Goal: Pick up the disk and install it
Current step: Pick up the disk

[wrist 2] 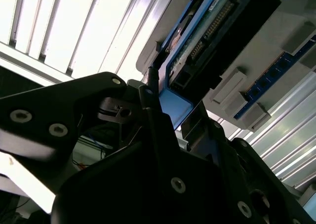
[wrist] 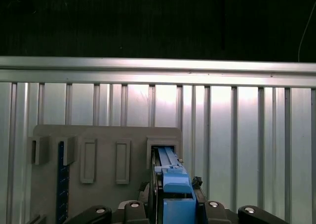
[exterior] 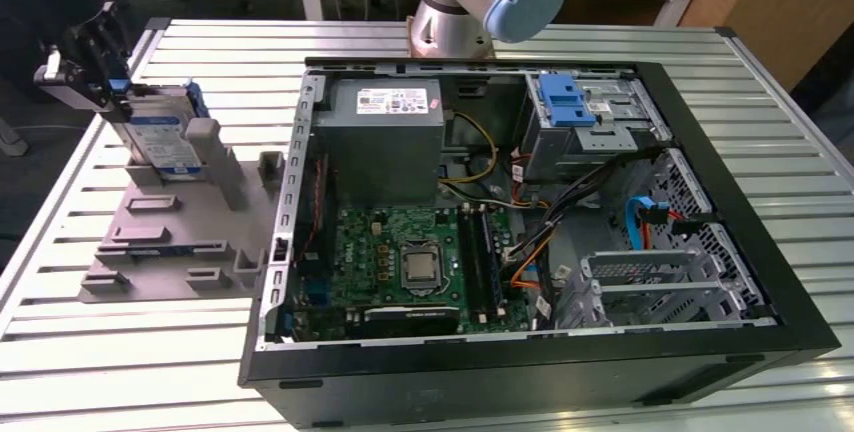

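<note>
Disk (exterior: 158, 140) is clamped upright by the gripper (exterior: 112, 94) — at the grey fixture (exterior: 167, 237)'s 11 o'clock corner, computer case (exterior: 534, 202) seen at 3 o'clock

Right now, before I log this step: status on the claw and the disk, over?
Claw shut on the disk by its blue frame. Disk on edge at the grey fixture, outside the open case. Fixture post close beside it.

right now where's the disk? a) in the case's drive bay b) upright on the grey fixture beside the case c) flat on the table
b: the disk stands upright on the grey fixture, outside the case, with the hand closed on its blue frame.
</note>
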Action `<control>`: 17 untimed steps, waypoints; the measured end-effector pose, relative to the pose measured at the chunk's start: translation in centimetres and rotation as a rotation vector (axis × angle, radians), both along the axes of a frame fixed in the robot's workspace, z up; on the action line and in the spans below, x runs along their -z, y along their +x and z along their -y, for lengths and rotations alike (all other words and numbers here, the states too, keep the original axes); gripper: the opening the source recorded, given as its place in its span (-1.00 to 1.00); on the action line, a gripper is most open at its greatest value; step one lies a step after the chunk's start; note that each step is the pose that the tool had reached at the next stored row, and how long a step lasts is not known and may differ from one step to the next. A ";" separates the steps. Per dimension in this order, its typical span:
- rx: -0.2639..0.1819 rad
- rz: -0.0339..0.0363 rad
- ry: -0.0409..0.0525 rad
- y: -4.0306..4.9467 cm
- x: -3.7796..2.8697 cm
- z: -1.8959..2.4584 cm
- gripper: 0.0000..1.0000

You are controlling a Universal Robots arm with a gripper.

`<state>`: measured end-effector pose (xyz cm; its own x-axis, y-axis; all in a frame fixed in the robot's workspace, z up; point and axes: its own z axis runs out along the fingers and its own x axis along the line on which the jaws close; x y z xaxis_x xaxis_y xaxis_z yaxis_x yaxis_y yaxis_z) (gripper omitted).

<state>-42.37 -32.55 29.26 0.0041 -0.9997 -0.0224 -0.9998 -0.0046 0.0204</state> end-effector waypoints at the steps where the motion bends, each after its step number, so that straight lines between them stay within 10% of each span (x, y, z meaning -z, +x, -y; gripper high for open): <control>1: 0.000 -0.0001 0.0000 0.00 0.00 0.00 -0.12; 17: 0.012 0.0003 -0.0051 0.00 0.02 0.00 -0.26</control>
<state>-42.37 -32.55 29.24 -0.0078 -0.9998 -0.0173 -0.9998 0.0074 0.0201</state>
